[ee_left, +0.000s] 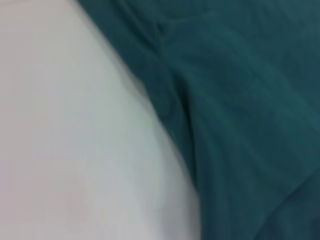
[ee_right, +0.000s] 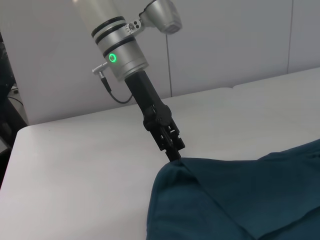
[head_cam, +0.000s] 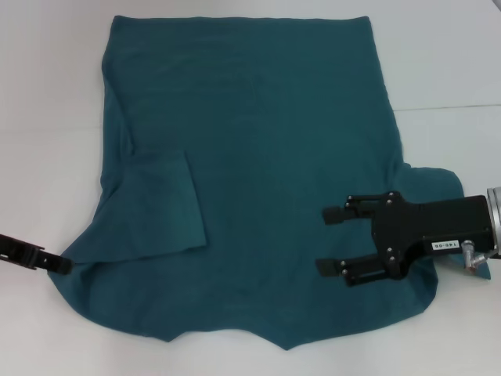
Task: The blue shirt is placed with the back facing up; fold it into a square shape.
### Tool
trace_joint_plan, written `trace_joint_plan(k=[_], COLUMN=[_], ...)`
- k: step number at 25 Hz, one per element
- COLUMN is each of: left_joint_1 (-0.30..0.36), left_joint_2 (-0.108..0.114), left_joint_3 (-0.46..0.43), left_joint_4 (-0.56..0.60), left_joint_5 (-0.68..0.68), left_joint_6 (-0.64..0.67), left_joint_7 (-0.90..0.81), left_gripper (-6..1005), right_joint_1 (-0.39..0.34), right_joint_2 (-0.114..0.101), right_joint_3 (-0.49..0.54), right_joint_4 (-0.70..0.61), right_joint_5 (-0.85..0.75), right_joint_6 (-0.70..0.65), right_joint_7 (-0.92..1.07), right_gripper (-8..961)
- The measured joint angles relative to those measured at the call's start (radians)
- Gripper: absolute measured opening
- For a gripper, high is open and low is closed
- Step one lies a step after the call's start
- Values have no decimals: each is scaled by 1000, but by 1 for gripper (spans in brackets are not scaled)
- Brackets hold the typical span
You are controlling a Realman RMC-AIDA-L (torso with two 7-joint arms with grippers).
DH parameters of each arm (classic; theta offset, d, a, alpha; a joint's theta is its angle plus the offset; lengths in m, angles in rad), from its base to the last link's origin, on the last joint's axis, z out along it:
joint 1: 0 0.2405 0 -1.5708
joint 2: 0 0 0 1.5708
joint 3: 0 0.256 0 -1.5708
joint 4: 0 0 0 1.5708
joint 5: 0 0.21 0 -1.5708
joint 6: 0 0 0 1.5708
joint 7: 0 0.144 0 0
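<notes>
Blue shirt [head_cam: 258,157], large, dark teal, soft cotton, short-sleeved, spread plain side up over white bench [head_cam: 47,94]; left sleeve already turned in as a flap over the body, right sleeve still jutting out beneath the right arm; lower edge ragged and wavy, nowhere near square yet.

Left claw [head_cam: 61,265] low at the shirt's left corner, tip touching the cloth edge, seen in the right wrist view [ee_right: 175,154] pressed right at the corner where the fabric peaks up; cannot tell whether shut on the fabric or merely resting against it. Right claw [head_cam: 333,241] hovering over the shirt's right half, fingers spread wide, holding nothing, cloth lying directly under and ahead of the fingertips, unfolded sleeve behind at the wrist.

Risks, judged from this:
- thin pinch at the left corner likely to slip on a lift, dropping the edge in a crumple;
- a grab of one layer only at the folded flap, undoing the sleeve fold;
- right claw closing mid-panel instead of at an edge, bunching cloth into a ridge and skewing the fold line;
- uneven pull between the two claws dragging the whole shirt across the smooth bench, leaving a lopsided shape rather than a square;
- wavy lower edge carried into the fold as trapped wrinkles.
</notes>
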Motion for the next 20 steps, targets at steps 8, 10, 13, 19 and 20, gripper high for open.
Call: trace_joint_plan(k=[8, 10, 13, 19, 20], left_joint_1=[-18, -26, -36, -50, -51], left_joint_2=[-5, -5, -1, 0, -1], left_joint_3=[1, 2, 2, 3, 4], left_joint_4=[-10, -27, -54, -81, -81], left_joint_5=[43, 50, 52, 64, 69], left_joint_6=[-28, -31, -33, -34, -34], left_joint_7=[4, 4, 9, 18, 18], left_gripper=[628, 628, 628, 627, 627], right_joint_1=[0, 1, 4, 10, 10], right_joint_2=[1, 1, 1, 2, 2], right_joint_3=[-7, -9, -13, -23, -23], right_joint_4=[2, 2, 2, 2, 2], right_joint_5=[0, 0, 0, -1, -1], right_joint_6=[7, 7, 7, 2, 1], right_joint_7=[6, 6, 6, 7, 8], right_gripper=[882, 882, 882, 882, 882])
